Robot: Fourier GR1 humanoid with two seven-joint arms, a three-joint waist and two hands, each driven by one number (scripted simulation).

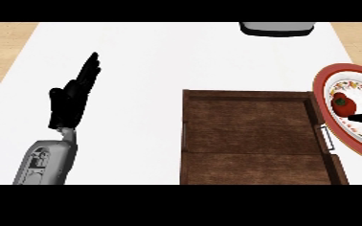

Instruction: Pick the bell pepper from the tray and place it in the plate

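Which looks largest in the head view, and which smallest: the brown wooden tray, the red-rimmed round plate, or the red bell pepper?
1. Brown wooden tray
2. Red-rimmed round plate, cut off at the view's edge
3. Red bell pepper

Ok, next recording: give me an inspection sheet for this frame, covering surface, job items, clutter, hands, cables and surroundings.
Surface: white counter, wooden floor showing past its left and right edges.
Bell pepper: red bell pepper lies on the plate, not in the tray.
Plate: red-rimmed plate at the right edge, partly cut off by the view, right of the tray.
Tray: dark wooden tray with a metal handle on its right side; nothing seen inside.
Clutter: grey and black object at the far edge, cut off, cannot identify.
Left hand: left hand open, fingers straight, resting over the counter at left.
Right hand: only a dark sliver near the plate; cannot tell what it is.
Cables: nothing seen.
Surroundings: nothing else seen.
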